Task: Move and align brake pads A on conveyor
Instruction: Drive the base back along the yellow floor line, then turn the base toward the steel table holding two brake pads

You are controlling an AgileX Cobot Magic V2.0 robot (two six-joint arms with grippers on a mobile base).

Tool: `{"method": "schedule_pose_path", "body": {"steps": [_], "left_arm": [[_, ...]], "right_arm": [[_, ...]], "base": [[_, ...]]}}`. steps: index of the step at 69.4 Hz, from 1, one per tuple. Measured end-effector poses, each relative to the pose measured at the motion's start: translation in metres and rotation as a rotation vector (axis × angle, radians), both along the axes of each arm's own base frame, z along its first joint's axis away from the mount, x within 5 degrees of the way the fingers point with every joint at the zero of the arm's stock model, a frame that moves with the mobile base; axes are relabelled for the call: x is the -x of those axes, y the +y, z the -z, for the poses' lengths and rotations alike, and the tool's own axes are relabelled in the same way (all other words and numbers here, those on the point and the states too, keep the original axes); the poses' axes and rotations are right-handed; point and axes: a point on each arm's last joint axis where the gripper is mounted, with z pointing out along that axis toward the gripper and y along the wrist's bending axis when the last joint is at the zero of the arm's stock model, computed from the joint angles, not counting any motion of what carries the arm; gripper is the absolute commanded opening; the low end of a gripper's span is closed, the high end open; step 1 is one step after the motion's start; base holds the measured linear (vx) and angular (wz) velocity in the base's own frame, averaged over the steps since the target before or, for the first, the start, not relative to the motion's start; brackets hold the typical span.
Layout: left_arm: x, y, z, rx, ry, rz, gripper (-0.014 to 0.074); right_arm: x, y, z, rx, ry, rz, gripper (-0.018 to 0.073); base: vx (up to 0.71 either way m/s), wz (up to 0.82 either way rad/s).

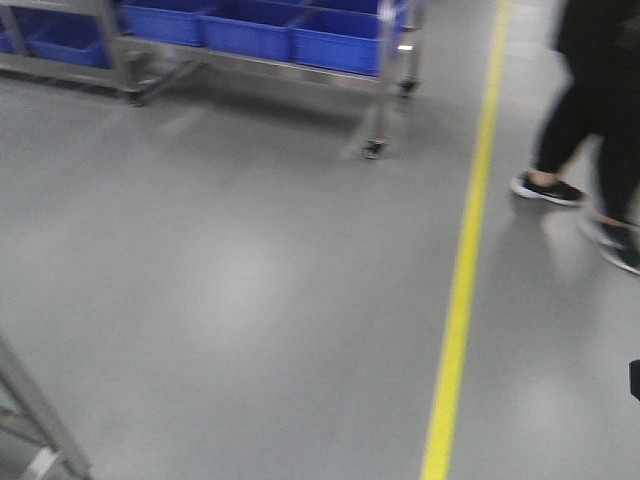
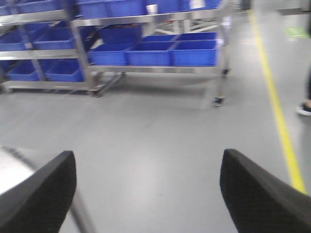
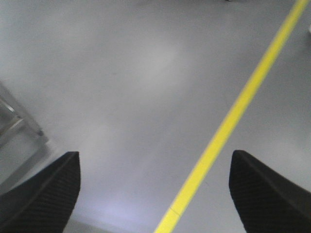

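A smooth grey floor (image 1: 250,300) with a dull sheen fills most of every view, marked by pale patches of reflected light. A yellow line (image 1: 465,270) painted on it runs from the near edge to the far side. At the far left stands a wheeled steel rack (image 1: 385,90) with rows of blue bins (image 1: 250,30) on its shelves. Right of the line, a blurred person (image 1: 590,110) in dark trousers and black shoes. A slanted steel frame (image 1: 30,420) crosses the near left corner.

Grey floor (image 1: 250,300) bears a yellow line (image 1: 465,270) and wheeled rack (image 2: 146,69).
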Motion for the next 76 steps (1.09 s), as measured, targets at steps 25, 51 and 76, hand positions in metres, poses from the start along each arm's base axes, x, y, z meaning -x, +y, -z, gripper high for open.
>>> {"method": "schedule_pose_path", "body": {"steps": [25,51,76], "left_arm": [[0.0,0.0,0.0,0.0,0.0,0.0,0.0565],[0.0001,0.0,0.0004,0.0,0.005,0.0,0.0565],[0.0001,0.0,0.0005,0.0,0.006,0.0,0.0565]], "right_arm": [[0.0,0.0,0.0,0.0,0.0,0.0,0.0592],[0.0,0.0,0.0,0.0,0.0,0.0,0.0592],[0.0,0.0,0.0,0.0,0.0,0.0,0.0592]], "base": [[0.29,0.93],[0.26,0.87],[0.22,0.81]]}}
